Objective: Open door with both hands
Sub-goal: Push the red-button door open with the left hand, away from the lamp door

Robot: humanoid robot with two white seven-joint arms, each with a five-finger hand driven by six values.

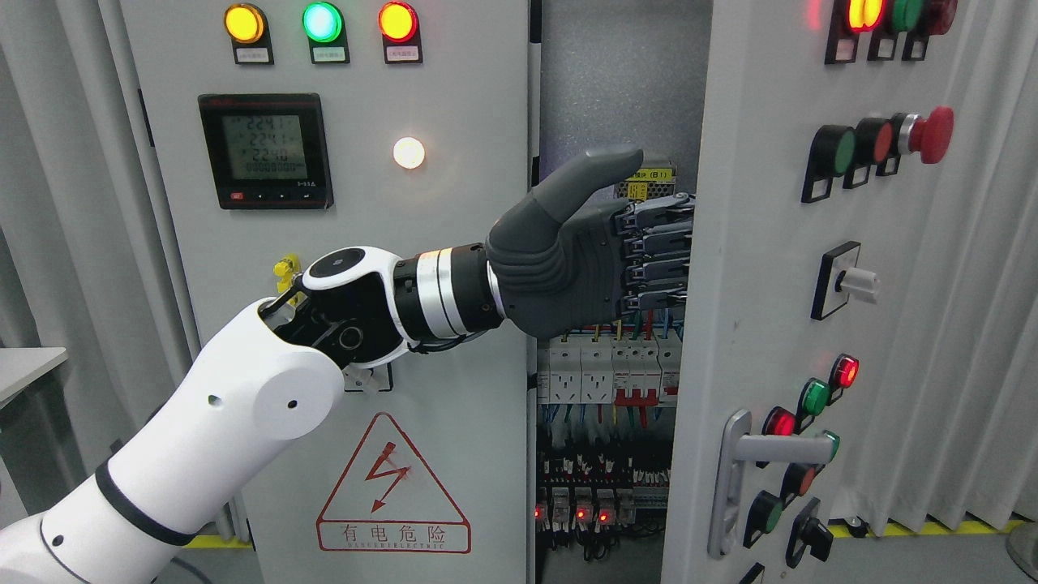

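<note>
A grey electrical cabinet has two doors. The left door (462,268) is closed. The right door (754,292) is swung partly open, showing breakers and wiring (608,405) in the gap. My left arm comes in from the lower left and reaches across the gap. My left hand (653,243) has its fingers (657,231) hooked around the right door's inner edge, their tips hidden behind it, and its thumb (604,166) sticks up. The right arm is out of view.
The right door carries a silver lever handle (734,478), push buttons, a red stop button (932,130) and a rotary switch (851,281). The left door has a meter display (266,150), indicator lamps and a warning triangle (393,487). Curtains hang on both sides.
</note>
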